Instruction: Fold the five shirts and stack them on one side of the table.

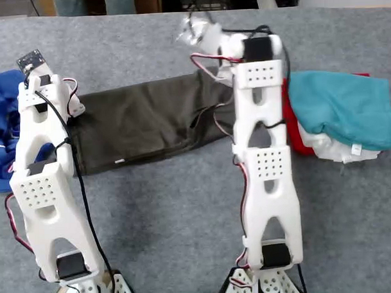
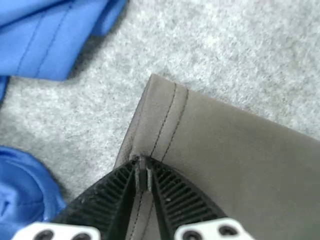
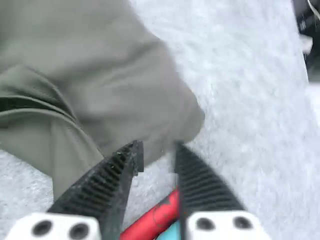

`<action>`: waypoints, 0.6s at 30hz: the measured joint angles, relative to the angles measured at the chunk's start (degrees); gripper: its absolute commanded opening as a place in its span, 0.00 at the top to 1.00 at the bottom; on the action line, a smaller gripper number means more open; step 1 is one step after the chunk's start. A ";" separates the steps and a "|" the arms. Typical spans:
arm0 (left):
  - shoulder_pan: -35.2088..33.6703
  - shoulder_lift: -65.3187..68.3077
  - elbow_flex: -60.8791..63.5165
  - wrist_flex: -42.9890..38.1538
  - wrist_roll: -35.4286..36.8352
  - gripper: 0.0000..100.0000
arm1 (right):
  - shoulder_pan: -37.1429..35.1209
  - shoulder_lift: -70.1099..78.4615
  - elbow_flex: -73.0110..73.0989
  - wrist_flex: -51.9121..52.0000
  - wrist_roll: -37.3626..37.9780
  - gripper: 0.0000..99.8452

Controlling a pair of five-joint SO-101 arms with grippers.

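A grey table (image 1: 172,211) carries five shirts. An olive shirt (image 1: 143,122) lies stretched out flat across the middle of the table, a little nearer the far edge than the near one, with its long side running from left to right. Its left end is a straight stitched hem with a square corner, and its right end is bunched into soft folds. The left gripper (image 2: 143,167) sits at that left end, with its fingers pressed together on the hem just beside the corner, so the cloth is pinched between them. The right gripper (image 3: 158,150) is at the shirt's rumpled right end, toward the far edge of the table. Its fingers are apart with nothing between them; one tip lies over the rim of the cloth and the other over bare table, and neither touches the cloth. A blue shirt (image 1: 0,121) lies crumpled at the left edge of the table, near the olive shirt's left end but apart from it. At the right edge is a loose heap: a teal shirt (image 1: 342,106) on top, a red shirt (image 1: 299,139) showing beneath it on the side toward the olive shirt, and a white shirt (image 1: 337,153) sticking out on the near side.
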 measured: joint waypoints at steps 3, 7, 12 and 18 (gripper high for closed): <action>0.00 0.00 0.00 0.00 0.00 0.97 | 1.58 -1.58 1.93 0.26 -2.81 0.99; 0.00 0.00 0.00 0.00 0.00 0.97 | 3.08 -10.81 14.07 0.26 -3.60 0.99; 0.00 0.00 0.00 0.00 0.00 0.97 | 2.64 -27.25 40.09 0.26 -3.60 0.99; 0.00 0.00 0.00 0.00 0.00 0.97 | 0.09 -34.46 68.48 -10.02 -3.78 0.99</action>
